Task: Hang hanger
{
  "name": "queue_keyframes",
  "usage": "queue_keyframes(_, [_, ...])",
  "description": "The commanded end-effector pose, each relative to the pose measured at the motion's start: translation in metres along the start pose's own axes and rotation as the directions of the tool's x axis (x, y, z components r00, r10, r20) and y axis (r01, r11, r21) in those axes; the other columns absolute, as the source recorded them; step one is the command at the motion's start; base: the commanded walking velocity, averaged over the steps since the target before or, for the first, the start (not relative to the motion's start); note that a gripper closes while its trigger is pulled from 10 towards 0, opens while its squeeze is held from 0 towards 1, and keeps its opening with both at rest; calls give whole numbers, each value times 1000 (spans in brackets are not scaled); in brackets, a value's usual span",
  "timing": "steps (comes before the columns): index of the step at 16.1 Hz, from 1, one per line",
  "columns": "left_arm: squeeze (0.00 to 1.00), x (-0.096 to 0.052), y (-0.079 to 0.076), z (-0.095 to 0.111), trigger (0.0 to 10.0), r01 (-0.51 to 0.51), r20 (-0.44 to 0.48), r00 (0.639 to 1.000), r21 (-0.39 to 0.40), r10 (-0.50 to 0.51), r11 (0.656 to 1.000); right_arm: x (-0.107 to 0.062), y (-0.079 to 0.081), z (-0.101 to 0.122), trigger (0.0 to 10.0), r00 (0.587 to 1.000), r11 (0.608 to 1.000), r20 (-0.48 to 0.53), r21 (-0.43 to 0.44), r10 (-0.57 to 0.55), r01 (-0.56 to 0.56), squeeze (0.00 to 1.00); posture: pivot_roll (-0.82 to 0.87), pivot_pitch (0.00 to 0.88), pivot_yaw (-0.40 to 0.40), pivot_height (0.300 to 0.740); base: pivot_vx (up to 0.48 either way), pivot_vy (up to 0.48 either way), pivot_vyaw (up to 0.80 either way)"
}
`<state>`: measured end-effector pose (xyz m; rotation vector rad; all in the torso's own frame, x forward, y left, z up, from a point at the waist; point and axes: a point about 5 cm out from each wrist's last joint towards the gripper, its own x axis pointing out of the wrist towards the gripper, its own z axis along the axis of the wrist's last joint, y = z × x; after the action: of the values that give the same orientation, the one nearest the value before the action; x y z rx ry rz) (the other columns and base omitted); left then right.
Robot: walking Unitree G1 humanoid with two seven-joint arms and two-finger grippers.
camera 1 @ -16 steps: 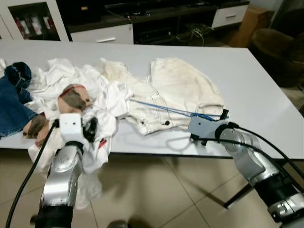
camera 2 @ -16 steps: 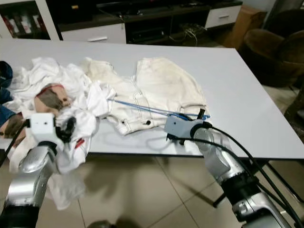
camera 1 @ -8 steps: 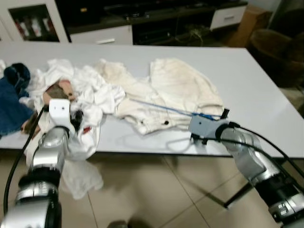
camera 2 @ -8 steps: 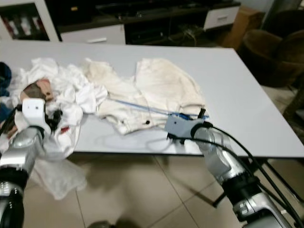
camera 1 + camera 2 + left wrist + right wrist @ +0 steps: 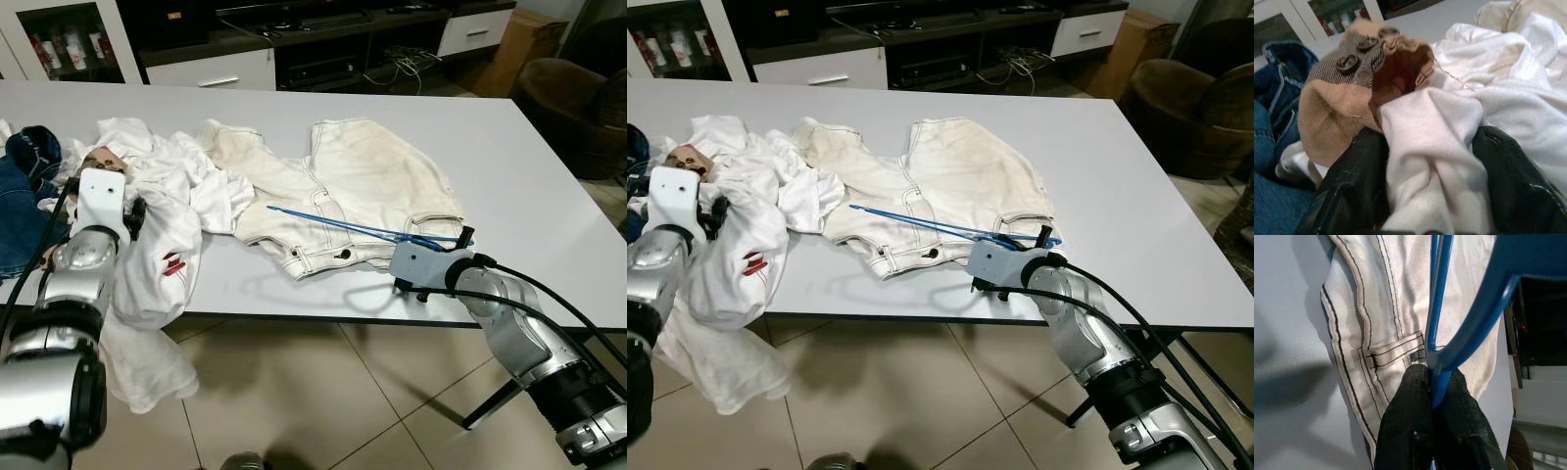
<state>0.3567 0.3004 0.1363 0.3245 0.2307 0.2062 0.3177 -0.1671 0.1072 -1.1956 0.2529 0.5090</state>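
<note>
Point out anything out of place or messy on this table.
A white shirt spills over the table edge, pinched by the left end effector. Clothes lie heaped, not folded. The right end effector holds a blue hanger flat across cream shorts.

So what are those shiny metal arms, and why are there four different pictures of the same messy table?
Those arms belong to a walking robot. Two pictures come from cameras in its head, looking down at a white table. The other two come from little cameras on its wrists, so they look very close up.

On the table lie cream trousers, a heap of white clothes and blue jeans at the far left edge.

The right gripper pinches a thin blue hanger that lies across the trousers. In the right wrist view, the black fingers squeeze it tight.

The left gripper has grabbed a white shirt, which droops over the table's edge towards the floor.
</note>
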Motion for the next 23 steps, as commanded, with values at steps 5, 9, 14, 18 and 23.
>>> queue_keyframes(5, [0, 3, -15, 29, 10000, -1, 185, 983, -66, 13, 998, -7, 0, -8, 10000, 999, 1000, -35, 19, -15, 16, 0, 71, 0, 42, 740, 0, 0, 0])
queue_keyframes(9, [0, -9, -28, 24, 10000, 47, 326, 945, -64, -23, 997, -5, 1, -6, 10000, 999, 1000, -33, 18, -10, 11, 0, 91, 1, 37, 740, 0, 0, 0])
queue_keyframes(14, [0, -40, -38, 22, 10000, 189, 466, 868, 6, -170, 982, -4, 0, -4, 10000, 1000, 1000, -20, 9, -6, 6, 0, 115, 4, 32, 740, 0, 0, 0])
queue_keyframes(18, [0, -62, -36, 23, 10000, 366, 448, 799, 168, -401, 916, -4, 1, -3, 10000, 1000, 1000, -15, 6, -3, 3, 0, 118, 12, 29, 740, 0, 0, 0])
queue_keyframes(23, [0, -72, -21, -5, 10000, 559, 197, 779, 213, -595, 802, -3, 1, -2, 10000, 1000, 1000, -11, 3, -1, 1, 0, 119, 16, 24, 740, 0, 0, 0])
